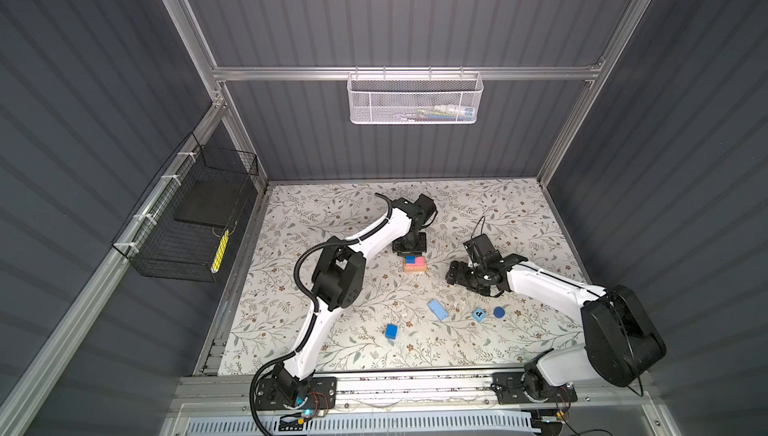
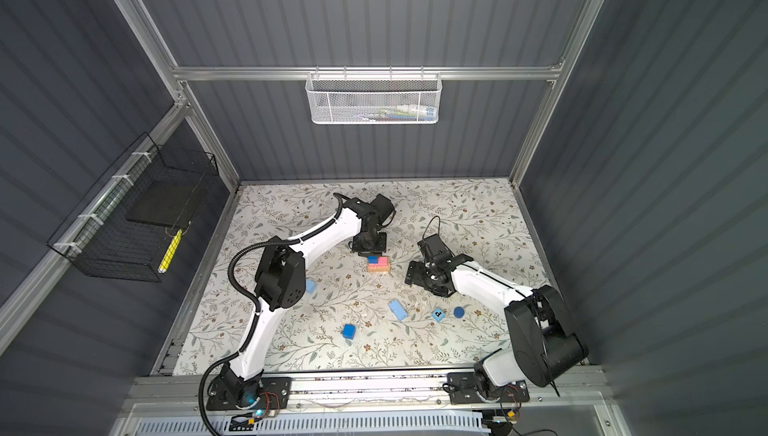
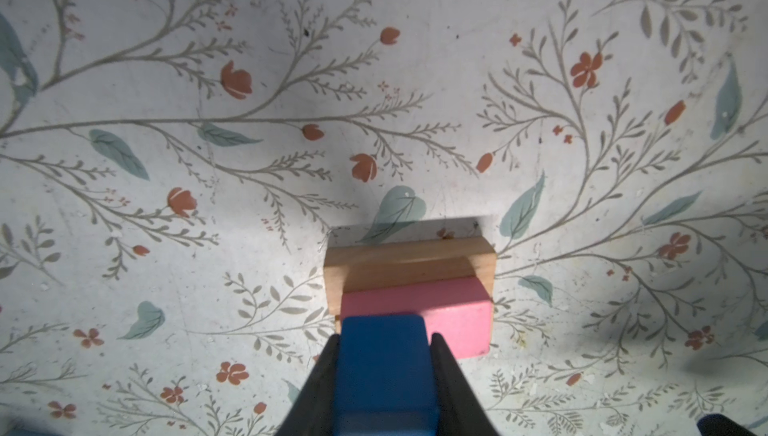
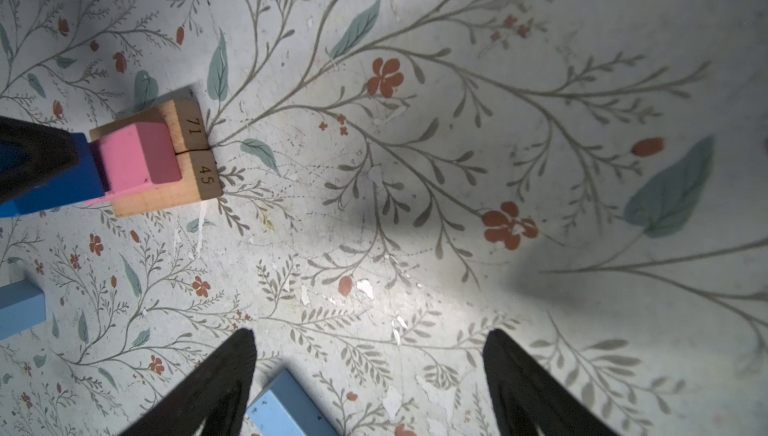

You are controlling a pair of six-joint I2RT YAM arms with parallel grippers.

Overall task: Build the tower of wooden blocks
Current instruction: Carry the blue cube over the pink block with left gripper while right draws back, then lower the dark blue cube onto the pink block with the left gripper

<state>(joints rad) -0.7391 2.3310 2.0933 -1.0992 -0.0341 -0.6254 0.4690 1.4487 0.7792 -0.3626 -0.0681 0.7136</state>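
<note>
On the left wall hangs a black wire basket (image 1: pixel 183 222). The left arm (image 1: pixel 328 272) reaches from the front rail across the floral bench (image 1: pixel 311 205) towards its middle. In a top view, a light blue cube (image 2: pixel 311 286) lies just beside this arm's elbow. Nearer the front, a dark blue cube (image 1: pixel 391 331) sits alone, well apart from the rest.

The wood block tower (image 1: pixel 415 265) stands near the middle of the bench. Its base is two tan bars (image 4: pixel 195 172) lying side by side and touching, with end faces marked 71 and 45. A pink bar (image 3: pixel 453 313) lies flat on top of them. The left jaws point down over the tower, clenched on a dark blue block (image 3: pixel 384 371), which covers one end of the pink bar. Whether the block rests on the pink bar or hangs just above it, I cannot tell.

To the right and nearer the front, a light blue bar (image 1: pixel 438 309) lies flat at a slant. Next come a light blue lettered cube (image 1: pixel 479 314) and, just beside it, a dark blue cylinder (image 1: pixel 499 312) standing on end. The right arm (image 1: pixel 552 284) stretches in from the right. The right jaws are released and empty, held low over the bench to the right of the tower and apart from it. High on the back rail hangs a white mesh basket (image 1: pixel 415 101).
</note>
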